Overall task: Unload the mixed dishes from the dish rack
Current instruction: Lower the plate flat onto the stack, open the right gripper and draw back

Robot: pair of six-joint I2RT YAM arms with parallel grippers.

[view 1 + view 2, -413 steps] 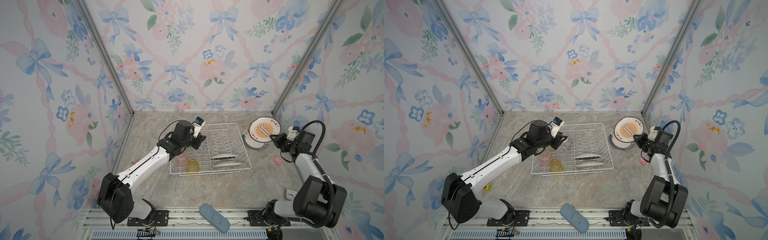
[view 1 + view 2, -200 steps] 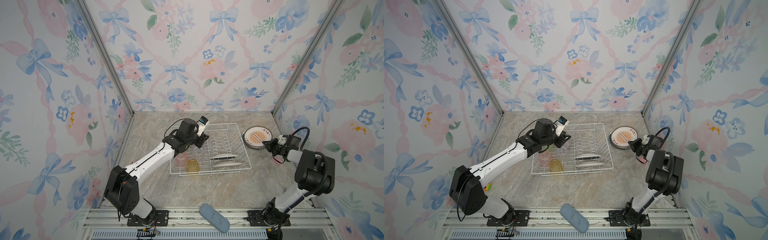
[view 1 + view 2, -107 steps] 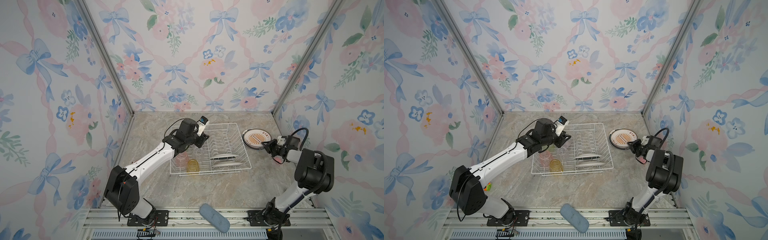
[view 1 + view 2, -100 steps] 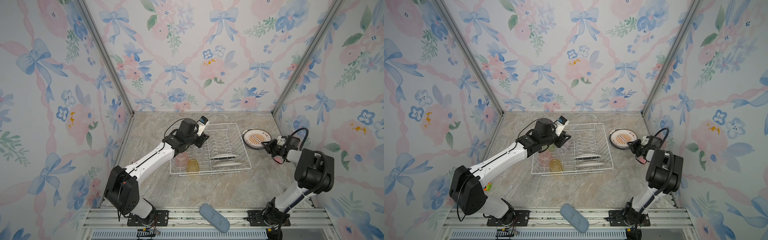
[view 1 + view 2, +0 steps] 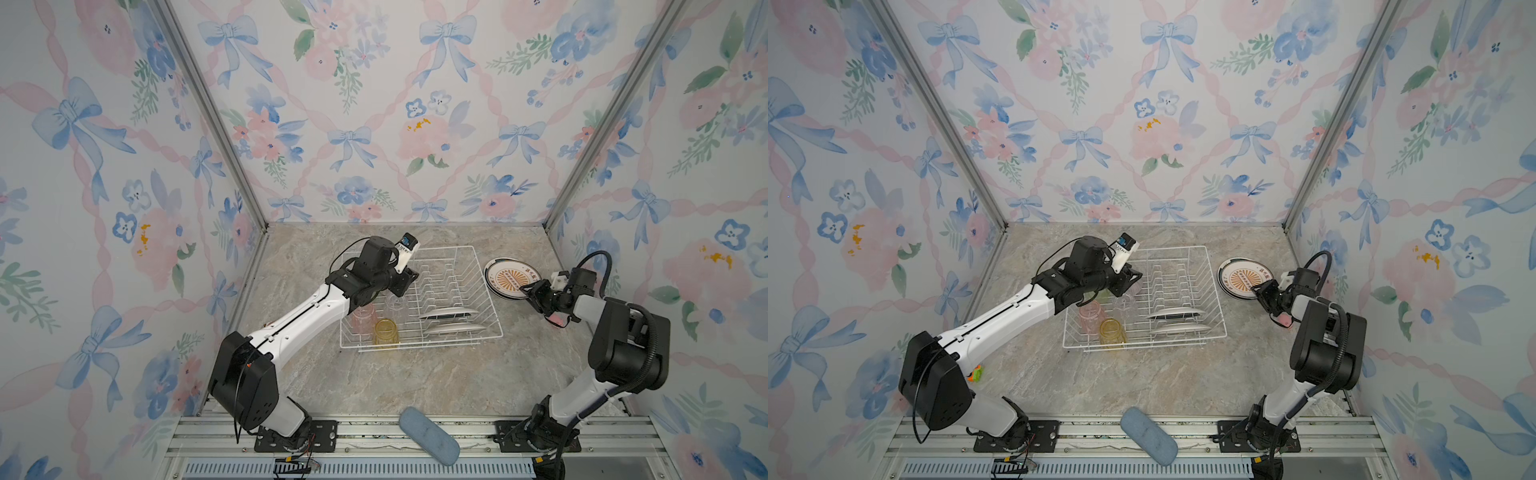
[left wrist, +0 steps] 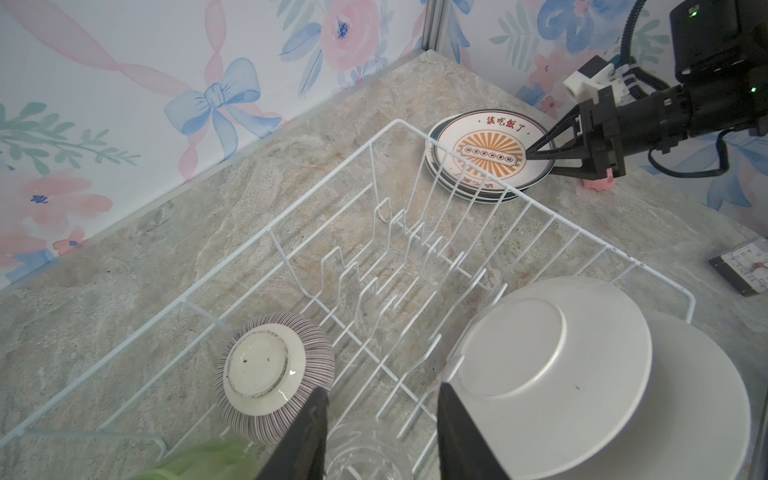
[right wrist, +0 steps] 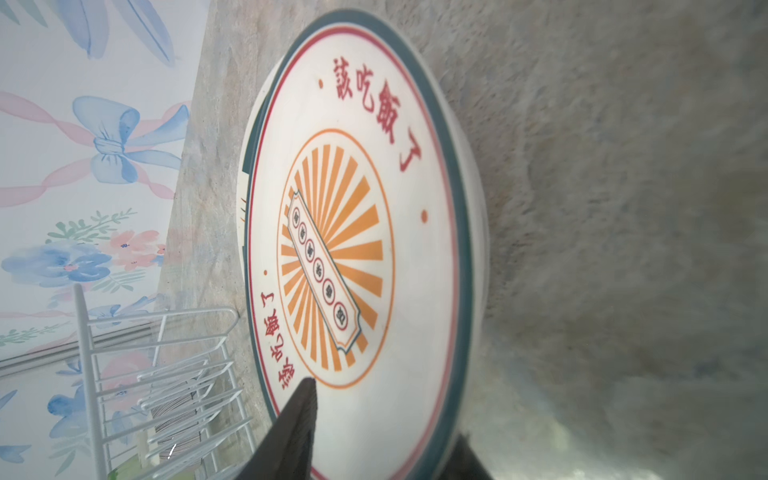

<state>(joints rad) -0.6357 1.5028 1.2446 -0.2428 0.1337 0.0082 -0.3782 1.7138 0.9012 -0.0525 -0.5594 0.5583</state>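
Observation:
The white wire dish rack (image 5: 444,247) (image 5: 1175,247) stands mid-table. Two plates (image 5: 449,312) (image 6: 552,365) stand in its slots. It also holds a pink tumbler (image 5: 362,318), a yellow one (image 5: 385,330), a green one (image 6: 208,461) and an upturned striped bowl (image 6: 270,374). My left gripper (image 5: 403,289) (image 6: 380,432) is open, its jaws either side of the clear tumbler (image 6: 365,453). Right of the rack lies a stack of printed plates (image 5: 509,277) (image 7: 365,232). My right gripper (image 5: 528,291) (image 7: 386,409) is open, its jaws straddling the top plate's rim.
A small pink toy (image 5: 557,320) lies partly under the right gripper. A blue oblong pad (image 5: 428,434) rests on the front rail. A small white-faced device (image 6: 744,270) lies at the table's front right. A little colourful toy (image 5: 974,372) sits near the left arm's base.
The right gripper brought a plate down onto the stack and opened its jaws. The left gripper stayed over the rack's tumblers, hardly moving.

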